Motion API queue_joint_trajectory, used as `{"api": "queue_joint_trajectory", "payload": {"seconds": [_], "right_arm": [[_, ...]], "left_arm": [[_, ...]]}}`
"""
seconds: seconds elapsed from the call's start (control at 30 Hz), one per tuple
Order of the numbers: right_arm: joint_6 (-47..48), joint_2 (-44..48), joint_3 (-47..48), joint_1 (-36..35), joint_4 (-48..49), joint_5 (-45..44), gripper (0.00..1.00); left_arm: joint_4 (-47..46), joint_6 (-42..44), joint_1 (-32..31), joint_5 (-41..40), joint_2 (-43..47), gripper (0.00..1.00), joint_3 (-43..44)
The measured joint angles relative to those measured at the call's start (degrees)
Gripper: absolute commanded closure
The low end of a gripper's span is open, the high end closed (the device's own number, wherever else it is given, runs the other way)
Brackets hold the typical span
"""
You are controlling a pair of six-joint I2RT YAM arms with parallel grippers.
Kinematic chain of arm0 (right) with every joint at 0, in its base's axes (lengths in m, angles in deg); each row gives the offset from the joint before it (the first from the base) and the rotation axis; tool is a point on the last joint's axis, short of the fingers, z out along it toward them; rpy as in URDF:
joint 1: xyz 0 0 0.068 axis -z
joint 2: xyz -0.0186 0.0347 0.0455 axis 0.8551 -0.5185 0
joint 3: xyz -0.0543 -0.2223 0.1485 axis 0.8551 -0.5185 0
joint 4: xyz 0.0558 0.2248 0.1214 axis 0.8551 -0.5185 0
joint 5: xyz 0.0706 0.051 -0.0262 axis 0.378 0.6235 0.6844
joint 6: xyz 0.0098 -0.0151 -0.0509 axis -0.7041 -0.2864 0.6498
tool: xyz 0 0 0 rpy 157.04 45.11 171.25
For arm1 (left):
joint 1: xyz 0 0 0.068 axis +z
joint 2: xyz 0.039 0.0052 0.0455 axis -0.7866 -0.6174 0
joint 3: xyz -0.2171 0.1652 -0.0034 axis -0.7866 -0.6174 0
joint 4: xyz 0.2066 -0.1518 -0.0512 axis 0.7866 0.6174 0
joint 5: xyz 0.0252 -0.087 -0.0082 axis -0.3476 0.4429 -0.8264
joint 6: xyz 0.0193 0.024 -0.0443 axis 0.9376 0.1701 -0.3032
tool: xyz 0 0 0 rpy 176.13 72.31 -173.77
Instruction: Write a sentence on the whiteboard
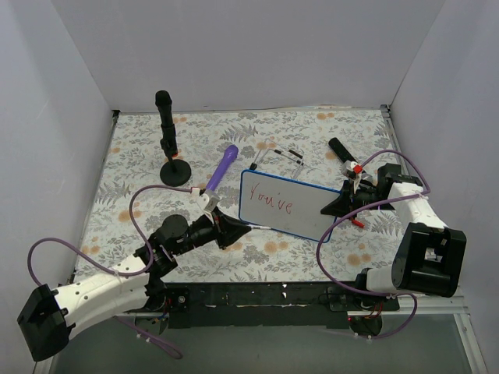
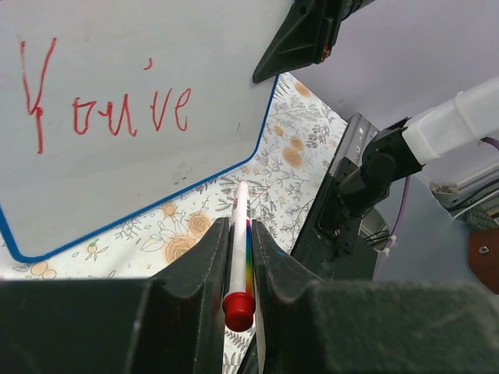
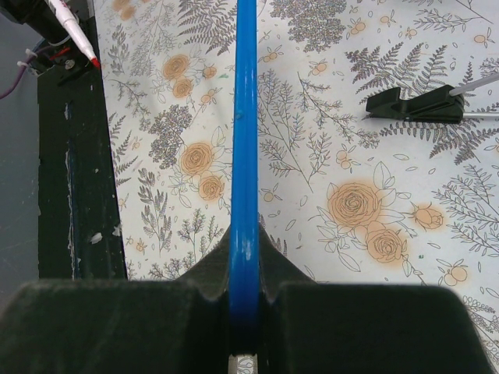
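Sitting mid-mat at an angle, whiteboard shows the sentence in red (only "You've" legible). R gripper jaws pinch the board's blue rim at its right edge. L gripper jaws squeeze a marker, tip just beside the board's near edge, w/ purple tool behind.

Top cam looks down on the whole table from behind. Both wrist cams hug the whiteboard, the right one probably edge-on.
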Motion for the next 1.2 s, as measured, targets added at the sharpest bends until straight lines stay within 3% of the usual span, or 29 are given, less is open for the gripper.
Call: {"api": "queue_joint_trajectory", "payload": {"seconds": [0.33, 0.57, 0.83, 1.2], "right_arm": [[-0.02, 0.00, 0.00, 0.00, 0.00, 0.00, 0.99], [-0.15, 0.33, -0.46, 0.00, 0.11, 0.15, 0.99], [-3.37, 1.92, -2.29, 0.00, 1.44, 0.37, 0.99], [-14.12, 5.11, -4.63, -0.13, 8.66, -0.11, 0.99]], "left_arm": [[0.17, 4.28, -8.22, -6.05, -5.68, 1.00, 4.55], [-1.36, 7.54, -16.31, -14.93, -8.17, 1.00, 5.33], [-14.73, 13.22, -24.37, -26.91, -17.53, 1.00, 5.14], [-27.04, 20.72, -26.93, -39.10, -29.86, 1.00, 7.26]]}}
